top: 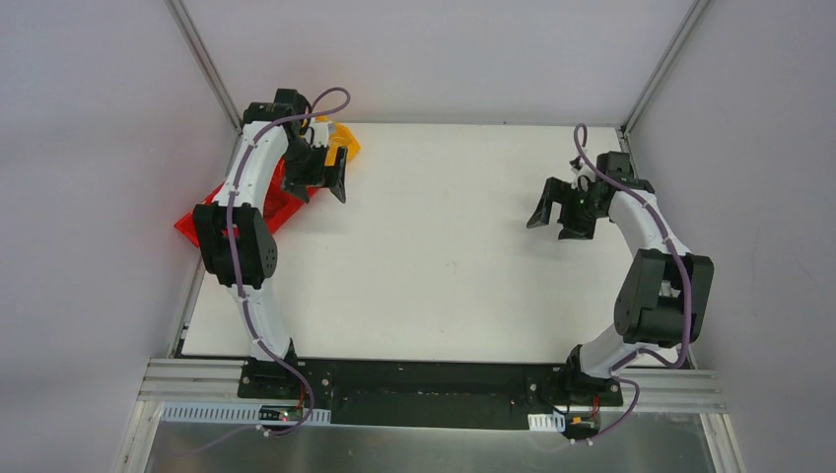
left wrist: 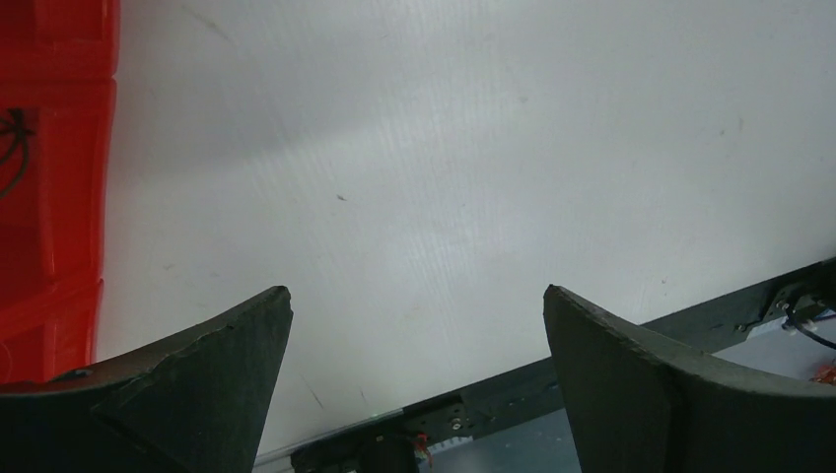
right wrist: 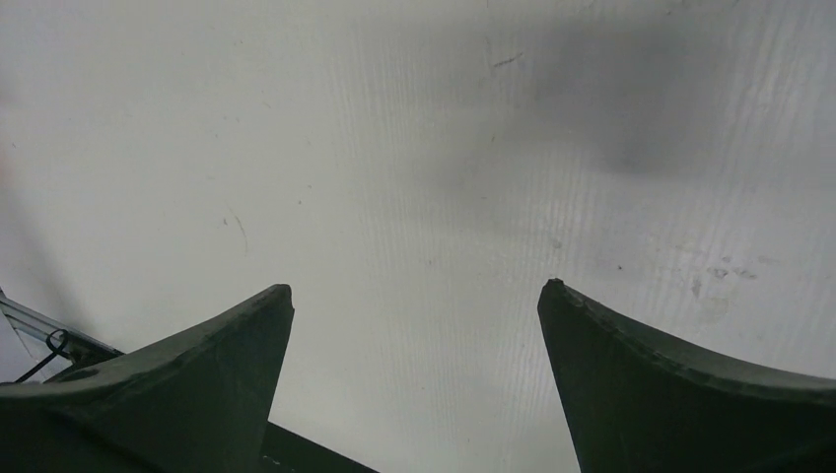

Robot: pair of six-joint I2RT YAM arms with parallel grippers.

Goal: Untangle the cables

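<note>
Both hands are spread wide open, nothing in either. Left hand (top: 321, 190) hangs over bare desk (top: 444, 276) just beside the red tray (top: 189, 225); right hand (top: 555, 227) is well apart from that tray. I can spot a thin dark cable (left wrist: 12, 148) lying inside the tray.

- We record the surface (top: 444, 256) as plain white, with faint grey scuffs.
- We find the left claw (left wrist: 414, 291) and the right claw (right wrist: 414, 286) matt black.
- We note white links and black joints on the left arm (top: 254, 163) and the right arm (top: 646, 227), each with a purple lead (top: 330, 97).
- We see a bright red tray (top: 190, 225) with a thin black cable (left wrist: 12, 148) on it.
- We see an orange-yellow container (top: 345, 141).
- We see a black rail (top: 424, 389).
</note>
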